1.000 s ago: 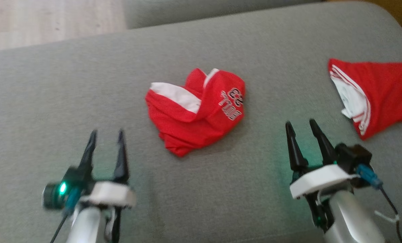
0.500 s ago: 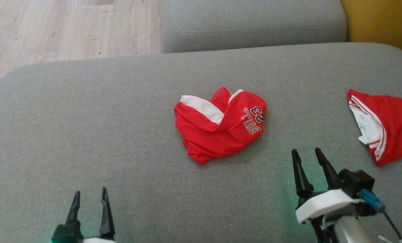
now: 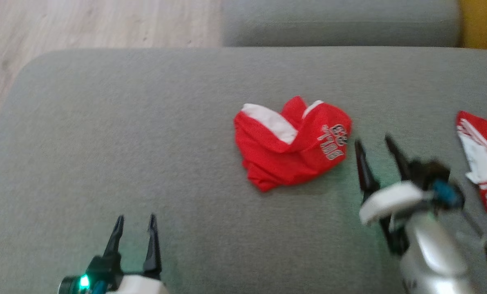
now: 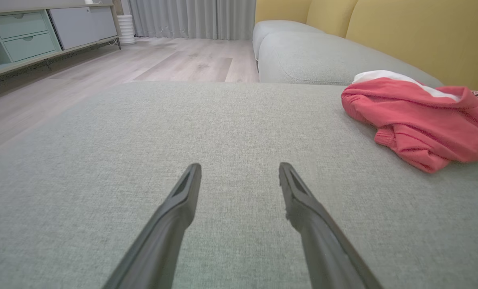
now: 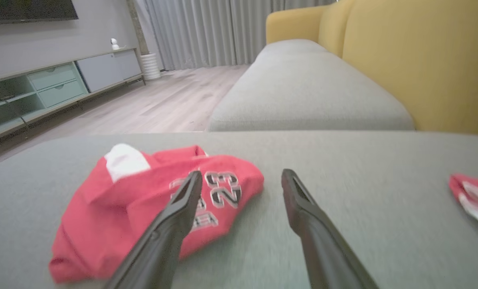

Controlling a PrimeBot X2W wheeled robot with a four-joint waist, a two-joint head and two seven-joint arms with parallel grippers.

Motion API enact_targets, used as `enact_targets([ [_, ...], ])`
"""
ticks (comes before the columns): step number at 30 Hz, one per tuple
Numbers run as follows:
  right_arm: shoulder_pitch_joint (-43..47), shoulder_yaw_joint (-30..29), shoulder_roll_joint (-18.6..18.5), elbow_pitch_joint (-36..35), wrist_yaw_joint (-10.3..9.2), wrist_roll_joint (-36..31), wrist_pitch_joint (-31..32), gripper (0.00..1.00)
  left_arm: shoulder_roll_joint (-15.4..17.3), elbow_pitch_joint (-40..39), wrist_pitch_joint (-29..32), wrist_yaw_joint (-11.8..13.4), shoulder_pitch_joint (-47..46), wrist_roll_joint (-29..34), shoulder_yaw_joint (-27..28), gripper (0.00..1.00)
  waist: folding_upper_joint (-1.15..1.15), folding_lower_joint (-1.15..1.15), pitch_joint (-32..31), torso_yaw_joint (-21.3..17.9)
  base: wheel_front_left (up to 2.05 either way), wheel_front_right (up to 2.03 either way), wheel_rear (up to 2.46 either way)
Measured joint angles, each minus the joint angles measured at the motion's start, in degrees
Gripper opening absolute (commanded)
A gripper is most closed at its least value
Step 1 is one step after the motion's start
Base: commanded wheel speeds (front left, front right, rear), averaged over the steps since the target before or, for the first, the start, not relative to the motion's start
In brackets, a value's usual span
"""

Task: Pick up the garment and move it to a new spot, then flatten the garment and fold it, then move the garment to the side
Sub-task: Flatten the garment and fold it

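Crumpled red garment (image 3: pixel 292 143) on grey cushion (image 3: pixel 145 134), just left of right gripper (image 3: pixel 372 139), not touching; splayed wide, gripping nothing. Left gripper (image 3: pixel 136 216) likewise splayed and empty, well apart from garment. Bare cushion ahead and left of left fingers, up to rounded edge; floor (image 3: pixel 84 24) beyond. Second red cloth (image 3: pixel 482 159) right of right fingers.

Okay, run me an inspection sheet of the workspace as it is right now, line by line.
Surface: grey sofa cushion, flat.
Job's things: red garment, crumpled near the middle, not held.
Clutter: second red-and-white garment at the right edge.
Grippers: left gripper open over bare cushion; right gripper open at the red garment's right edge, contact unclear.
Cables: blue plug with dark cable at the right wrist.
Surroundings: wood floor, yellow backrest, curtains, low cabinet.
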Motion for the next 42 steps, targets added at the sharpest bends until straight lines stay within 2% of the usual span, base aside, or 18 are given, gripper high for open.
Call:
enact_targets([
  [1,-5.35,-0.78,-0.65,2.48,0.0,-1.2,0.0,1.0,0.02,0.02,0.0,-0.14,-1.63,-0.2,-1.2,1.0,0.0,0.0,1.01,1.62,0.0,0.0,0.0],
  [3,-10.43,-1.45,-1.89,6.1,0.0,-1.96,0.01,1.0,0.01,-0.02,0.0,-0.21,-3.32,-0.58,-2.67,1.0,0.0,0.0,2.15,3.38,0.0,0.0,0.0],
  [9,-20.43,-3.8,-5.05,16.38,0.0,-4.23,2.48,1.0,0.02,-0.08,0.0,-0.12,-5.27,-2.74,-6.03,1.0,0.0,0.01,6.02,8.45,0.0,0.0,0.0],
  [19,-27.47,-5.61,-8.84,27.93,0.0,-7.99,5.21,1.0,-0.1,-0.58,0.0,0.48,-9.89,-4.52,-8.37,1.0,0.0,0.01,12.13,14.17,0.0,0.0,0.0],
  [25,-28.72,-6.11,-8.76,31.94,0.0,-8.58,5.48,1.0,-0.08,-1.2,0.0,1.0,-10.28,-4.56,-8.31,1.0,0.0,0.0,13.61,15.45,0.0,0.0,0.0],
  [26,-29.09,-5.77,-8.72,32.48,0.0,-8.66,5.37,0.95,-0.09,-1.2,0.0,1.1,-10.29,-4.56,-8.27,1.0,0.0,0.0,13.57,15.22,0.0,0.0,0.0],
  [27,-29.3,-5.41,-8.71,32.89,0.0,-8.96,5.37,0.44,-0.09,-1.2,0.0,1.14,-10.28,-4.56,-8.25,1.0,0.0,-0.01,13.52,14.98,0.0,0.0,0.0],
  [28,-29.3,-5.1,-8.69,33.16,0.0,-9.01,5.31,0.2,-0.09,-1.2,0.0,1.15,-10.27,-4.56,-8.23,1.0,0.0,-0.01,13.47,14.72,0.0,0.0,0.0],
  [29,-29.3,-4.66,-8.58,33.43,0.0,-9.01,5.03,0.0,-0.08,-1.19,0.0,1.2,-10.26,-4.56,-8.21,1.0,0.0,-0.01,13.39,14.46,0.0,0.0,0.0],
  [34,-28.98,-4.26,-8.5,34.05,0.0,-8.99,1.89,0.0,-0.1,-1.22,0.0,0.89,-10.26,-4.55,-8.39,1.0,0.0,0.0,12.65,13.37,0.0,0.0,0.0],
  [37,-28.4,-4.77,-8.54,31.07,0.0,-8.83,0.94,0.0,-0.09,-1.37,0.0,0.87,-10.26,-4.55,-8.55,1.0,0.0,0.0,11.59,13.08,0.0,0.0,0.0],
  [42,-28.31,-3.44,-6.89,12.71,0.0,-5.88,0.53,0.0,-0.08,-1.42,0.0,0.81,-9.99,-4.55,-8.88,1.0,0.0,0.0,8.79,13.18,0.0,0.0,0.0],
])
